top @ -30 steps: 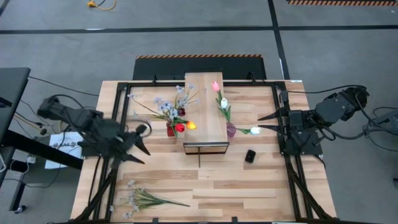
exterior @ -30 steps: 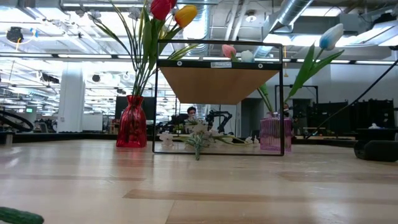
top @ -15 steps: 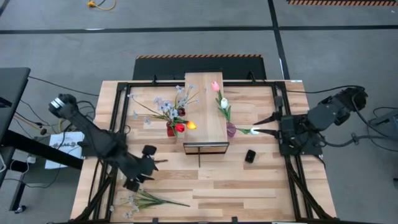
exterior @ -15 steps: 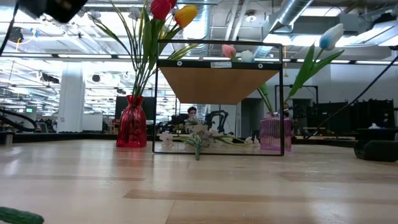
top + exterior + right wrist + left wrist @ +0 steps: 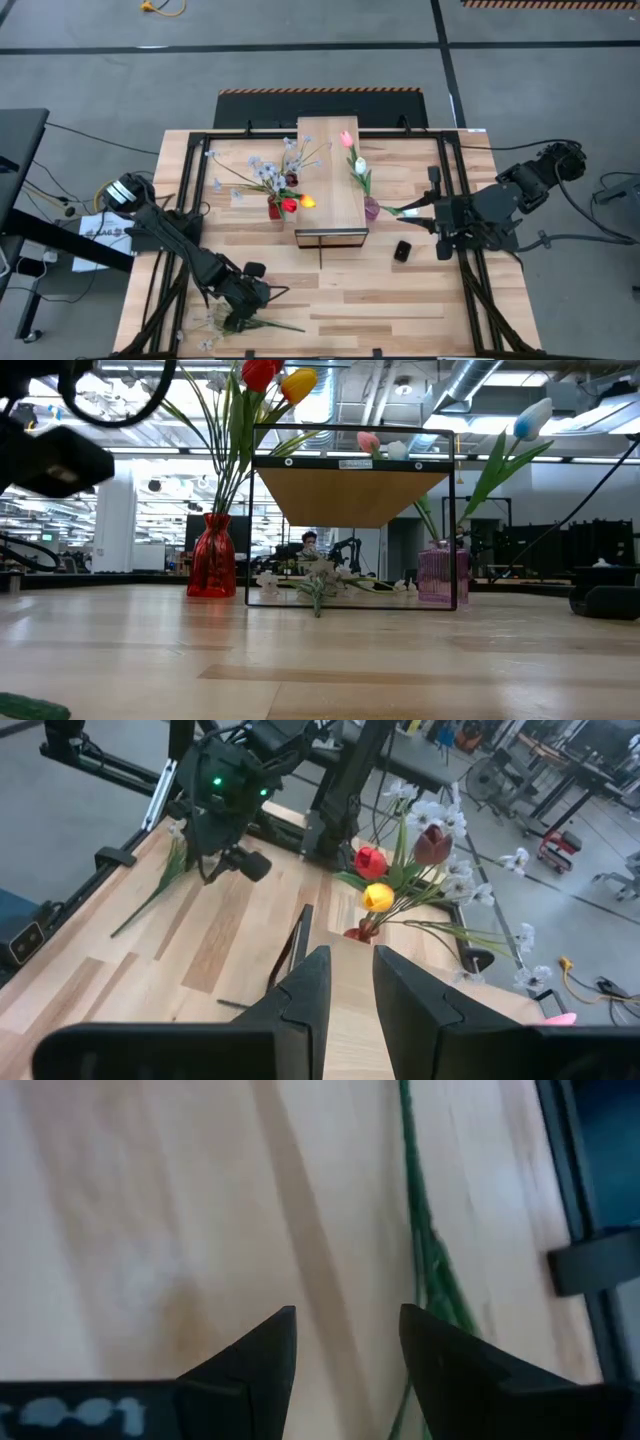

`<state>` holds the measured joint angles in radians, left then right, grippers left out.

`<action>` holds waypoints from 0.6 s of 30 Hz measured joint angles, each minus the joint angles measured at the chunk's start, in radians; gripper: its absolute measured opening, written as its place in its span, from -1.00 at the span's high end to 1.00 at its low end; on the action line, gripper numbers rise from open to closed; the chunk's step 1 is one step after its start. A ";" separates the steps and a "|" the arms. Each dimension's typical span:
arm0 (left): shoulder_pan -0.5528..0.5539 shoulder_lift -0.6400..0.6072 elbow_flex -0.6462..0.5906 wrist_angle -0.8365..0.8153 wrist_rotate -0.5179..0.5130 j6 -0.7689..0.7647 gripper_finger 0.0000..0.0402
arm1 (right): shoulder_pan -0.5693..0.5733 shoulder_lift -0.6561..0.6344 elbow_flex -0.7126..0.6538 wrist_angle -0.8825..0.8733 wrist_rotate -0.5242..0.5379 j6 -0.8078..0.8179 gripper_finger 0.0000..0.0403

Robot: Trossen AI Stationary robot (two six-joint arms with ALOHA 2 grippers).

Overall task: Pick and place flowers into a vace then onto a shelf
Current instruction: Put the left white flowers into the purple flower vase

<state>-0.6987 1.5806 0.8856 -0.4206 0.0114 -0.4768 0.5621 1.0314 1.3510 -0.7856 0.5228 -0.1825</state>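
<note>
Left tool hangs low over the loose spray of pale blossoms at the counter's near left corner, fingers spread with nothing between them; the left wrist view shows the green stem just off to one side of the gap. Risk: closing now likely misses the thin stem or scrapes the wood, and a partial nip could drag the spray off the near edge.

Right tool sits at the right side beside the purple vase with the white tulip, fingers nearly together, holding nothing I can see. A swing here could tip that vase.

The red vase with red and yellow tulips stands beside the shelf; a pink and another white tulip lean over the shelf from the purple vase.

Counter is slatted light wood in a black frame. Grey floor, cables, big open workshop behind.
</note>
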 joint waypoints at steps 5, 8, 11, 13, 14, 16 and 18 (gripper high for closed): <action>-0.021 0.044 0.000 0.136 0.025 -0.064 0.17 | 0.000 0.003 0.000 -0.003 0.000 0.000 0.65; -0.040 0.043 0.001 0.191 0.035 -0.102 0.17 | 0.000 0.003 0.000 -0.008 0.000 -0.001 0.65; -0.062 0.040 0.001 0.203 0.060 -0.149 0.17 | 0.000 0.001 0.000 -0.008 0.000 0.000 0.65; -0.073 0.041 0.002 0.199 0.065 -0.187 0.17 | 0.000 0.001 0.000 -0.020 0.000 0.000 0.65; -0.077 0.042 0.002 0.192 0.065 -0.207 0.17 | 0.000 0.001 0.000 -0.026 -0.001 0.000 0.65; -0.080 0.042 0.002 0.186 0.059 -0.241 0.17 | 0.000 0.001 0.000 -0.031 -0.001 0.000 0.65; -0.080 0.042 0.002 0.186 0.035 -0.258 0.17 | 0.000 0.001 0.000 -0.036 -0.001 0.000 0.65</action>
<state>-0.7788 1.6226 0.8871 -0.2345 0.0465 -0.7344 0.5625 1.0328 1.3510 -0.8219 0.5220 -0.1829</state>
